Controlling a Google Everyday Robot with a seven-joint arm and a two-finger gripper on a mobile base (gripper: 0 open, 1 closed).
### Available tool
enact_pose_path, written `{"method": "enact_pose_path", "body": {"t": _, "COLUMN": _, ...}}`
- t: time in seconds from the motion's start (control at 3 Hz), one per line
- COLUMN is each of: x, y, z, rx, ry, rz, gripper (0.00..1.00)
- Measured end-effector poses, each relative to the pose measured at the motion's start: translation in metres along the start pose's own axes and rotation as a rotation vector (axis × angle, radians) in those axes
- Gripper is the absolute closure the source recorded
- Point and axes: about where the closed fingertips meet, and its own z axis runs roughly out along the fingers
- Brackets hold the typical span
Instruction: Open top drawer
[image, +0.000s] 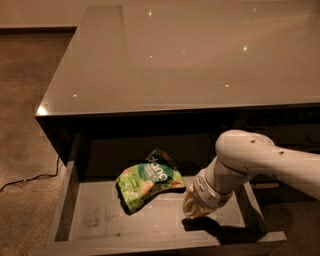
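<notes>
The top drawer (100, 222) stands pulled out under the counter, its lighter grey scuffed inside showing. Its front edge runs along the bottom of the view; the handle is out of view. A green snack bag (147, 182) lies inside, near the middle. My gripper (197, 207) reaches down into the drawer's right half, just right of the bag. The white arm (260, 162) comes in from the right.
The glossy grey counter top (190, 55) spans the upper view, with its front left corner at the left. Brown carpet floor (25, 100) lies to the left. A dark cable (30, 179) runs on the floor beside the drawer.
</notes>
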Motion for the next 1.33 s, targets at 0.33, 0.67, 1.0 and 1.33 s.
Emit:
{"method": "enact_pose_path", "body": {"t": 0.33, "x": 0.0, "y": 0.014, "z": -0.005, "rx": 0.018, "ry": 0.017, "rz": 0.004, "gripper": 1.0}}
{"method": "enact_pose_path", "body": {"t": 0.67, "x": 0.001, "y": 0.026, "z": -0.011, "rx": 0.034, "ry": 0.036, "rz": 0.007, "gripper": 1.0}}
{"method": "enact_pose_path", "body": {"t": 1.0, "x": 0.004, "y": 0.039, "z": -0.016, "rx": 0.048, "ry": 0.052, "rz": 0.019, "gripper": 1.0}}
{"method": "enact_pose_path", "body": {"t": 1.33, "x": 0.003, "y": 0.049, "z": -0.017, "rx": 0.049, "ry": 0.059, "rz": 0.008, "gripper": 1.0}}
